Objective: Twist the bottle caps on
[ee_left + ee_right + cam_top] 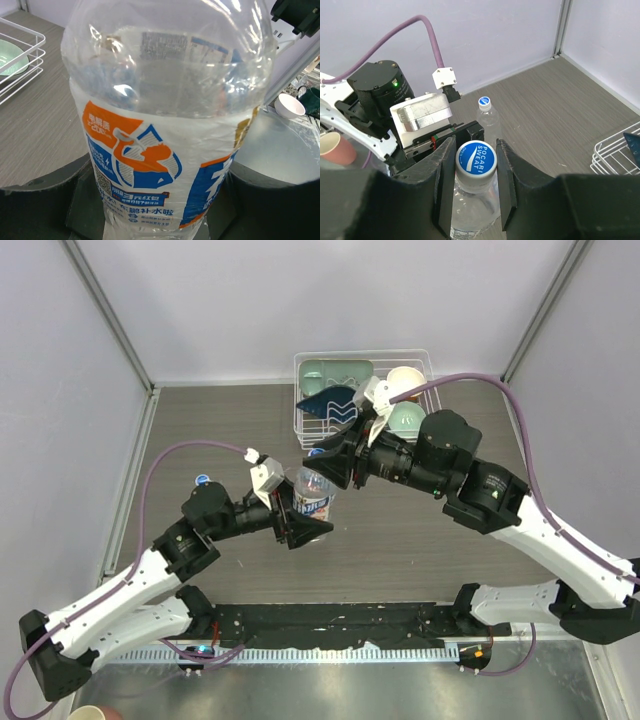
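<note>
A clear bottle [315,496] with a blue, orange and white label is held upright in the air above the table's middle. My left gripper [300,525] is shut on its body, and the label [165,165] fills the left wrist view between the dark fingers [45,190]. A white bottle cap with a blue printed top [476,159] sits on that bottle's neck. My right gripper [474,146] is shut on this cap from the side, one pad on each side. A second, unlabelled bottle [487,122] stands capped [484,102] further left [203,481].
A white wire dish rack [300,420] holding green and white bowls stands at the back, just behind the right gripper. Its corner shows in the wrist views [20,50] [615,150]. A white bowl [290,106] and a paper cup [337,147] lie off the table.
</note>
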Available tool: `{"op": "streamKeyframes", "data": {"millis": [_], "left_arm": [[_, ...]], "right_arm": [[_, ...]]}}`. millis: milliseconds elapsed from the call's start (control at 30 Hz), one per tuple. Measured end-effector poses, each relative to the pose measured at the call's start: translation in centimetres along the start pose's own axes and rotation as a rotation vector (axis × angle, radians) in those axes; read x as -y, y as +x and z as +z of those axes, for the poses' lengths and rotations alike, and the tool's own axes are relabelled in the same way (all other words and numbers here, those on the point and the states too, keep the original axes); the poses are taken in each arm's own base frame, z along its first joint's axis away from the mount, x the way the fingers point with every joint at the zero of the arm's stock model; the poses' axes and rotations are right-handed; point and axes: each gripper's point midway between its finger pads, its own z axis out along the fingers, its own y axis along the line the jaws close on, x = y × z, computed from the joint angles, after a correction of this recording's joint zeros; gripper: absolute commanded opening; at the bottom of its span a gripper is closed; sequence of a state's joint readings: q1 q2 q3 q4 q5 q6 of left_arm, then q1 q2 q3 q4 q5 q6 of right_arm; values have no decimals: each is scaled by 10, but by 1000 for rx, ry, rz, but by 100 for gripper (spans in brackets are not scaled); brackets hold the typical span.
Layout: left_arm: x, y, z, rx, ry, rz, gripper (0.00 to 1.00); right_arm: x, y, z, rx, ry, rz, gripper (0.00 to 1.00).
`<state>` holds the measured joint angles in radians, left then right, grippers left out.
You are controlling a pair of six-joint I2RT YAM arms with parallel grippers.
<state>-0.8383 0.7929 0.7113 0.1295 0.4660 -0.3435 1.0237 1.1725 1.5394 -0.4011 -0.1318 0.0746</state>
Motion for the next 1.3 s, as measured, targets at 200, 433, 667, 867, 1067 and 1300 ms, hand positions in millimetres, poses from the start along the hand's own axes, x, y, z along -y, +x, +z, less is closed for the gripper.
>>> {"op": "streamKeyframes", "data": {"millis": [200, 433, 667, 867, 1067, 1300], "left_arm": [[-1, -6, 0, 0, -9, -9, 0], [-13, -6, 0, -1, -60, 7, 0], [-39, 0, 3, -32, -180, 22, 0], [-63, 11, 0, -74, -292, 43, 0], [-77, 17, -3, -100, -358, 79, 0], [-75, 14, -2, -93, -347, 74, 0]], "right_arm": [[2, -6, 3, 72, 13, 43, 13], [11, -2, 12, 61, 110, 88, 6], [30, 13, 24, 31, 342, 87, 1], [48, 28, 32, 6, 531, 112, 1], [57, 37, 31, 9, 657, 168, 19], [54, 33, 31, 29, 659, 200, 47]]}}
